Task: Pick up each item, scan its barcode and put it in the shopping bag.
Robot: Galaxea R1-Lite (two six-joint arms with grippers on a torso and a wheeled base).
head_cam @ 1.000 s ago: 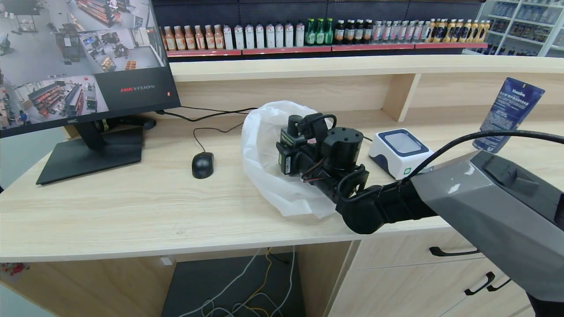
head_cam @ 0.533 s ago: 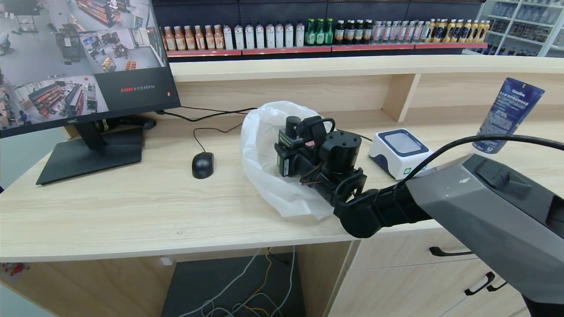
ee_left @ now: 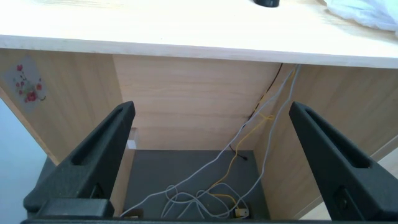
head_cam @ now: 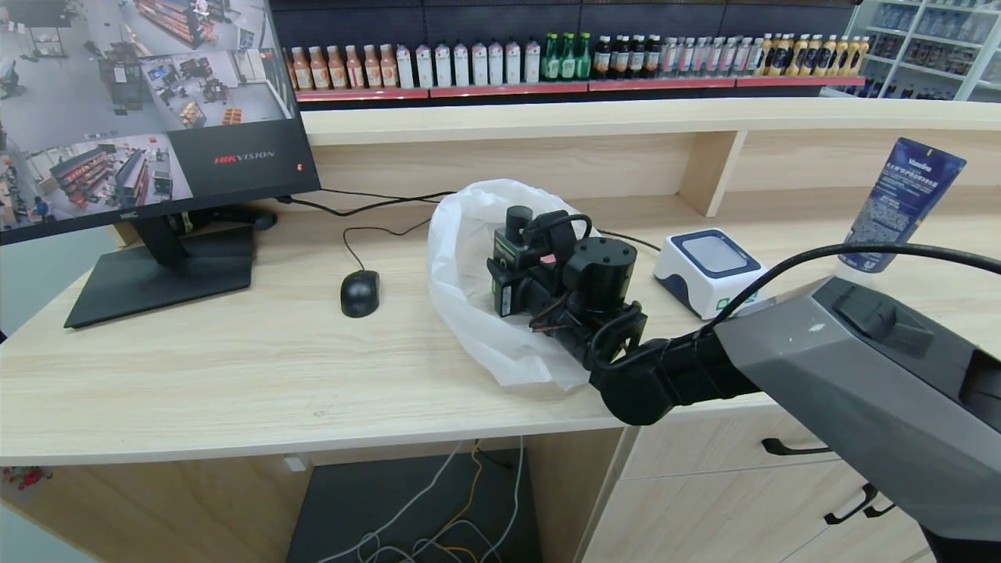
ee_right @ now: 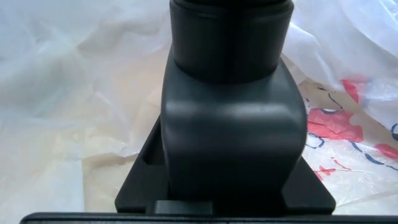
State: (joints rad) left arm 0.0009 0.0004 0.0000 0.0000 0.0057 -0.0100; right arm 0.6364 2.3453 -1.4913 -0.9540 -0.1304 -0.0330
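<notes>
Wooden checkout counter [head_cam: 235, 375], shop shelves behind. Right gripper [head_cam: 516, 266] reaching into shopping bag [head_cam: 469, 227], probably delivering; its grip, cannot tell. Red-printed packet [ee_right: 339, 124] lying inside bag. Scanner [head_cam: 708, 270] sitting just right of bag, blue tube [head_cam: 899, 203] farther right, waiting. Left gripper [ee_left: 211, 118] hanging wide, below-left of bag. Since second ago: right arm edging slightly leftward in bag.

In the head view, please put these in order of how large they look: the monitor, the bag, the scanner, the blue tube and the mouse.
1. monitor, though the picture's edge cuts it off
2. bag, partly hidden
3. scanner and tube: they look about alike, so I do not rank them
4. mouse
</notes>
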